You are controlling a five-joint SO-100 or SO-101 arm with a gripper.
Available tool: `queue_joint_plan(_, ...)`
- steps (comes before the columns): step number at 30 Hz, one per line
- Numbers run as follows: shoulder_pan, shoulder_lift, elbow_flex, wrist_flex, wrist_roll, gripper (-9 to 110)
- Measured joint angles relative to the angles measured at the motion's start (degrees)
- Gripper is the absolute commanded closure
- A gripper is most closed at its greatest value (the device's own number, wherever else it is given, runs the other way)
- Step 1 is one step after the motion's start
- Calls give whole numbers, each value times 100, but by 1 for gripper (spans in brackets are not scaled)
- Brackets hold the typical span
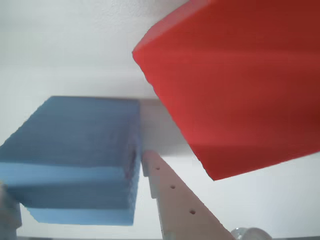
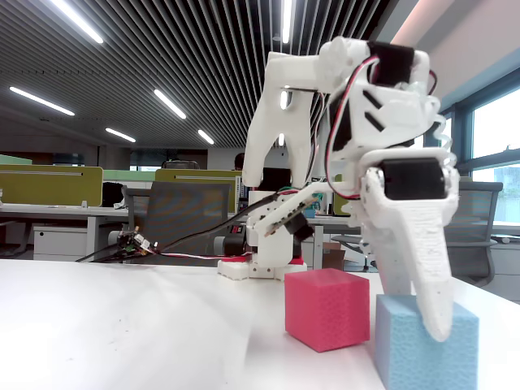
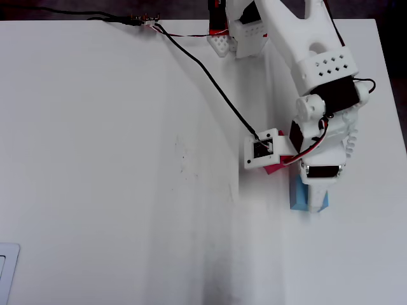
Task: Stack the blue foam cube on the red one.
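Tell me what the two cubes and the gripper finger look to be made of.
The blue foam cube and the red one: apparently soft foam, matte, with finely pitted faces in the fixed view. The gripper finger looks like white 3D-printed plastic, judging by the fine layered ridges on its surface and small round holes along it.

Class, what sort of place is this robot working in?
Probably an open-plan office: ceiling strip lights, desks with green partition screens and an office chair stand behind the white table.
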Motion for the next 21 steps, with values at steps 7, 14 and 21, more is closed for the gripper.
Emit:
queue_joint_plan(7, 53, -35, 0, -105, 44, 78)
queue_joint_plan(14, 62, -35, 0, -97, 79, 79)
queue_joint_plan(21, 70, 202, -185, 0, 97, 79)
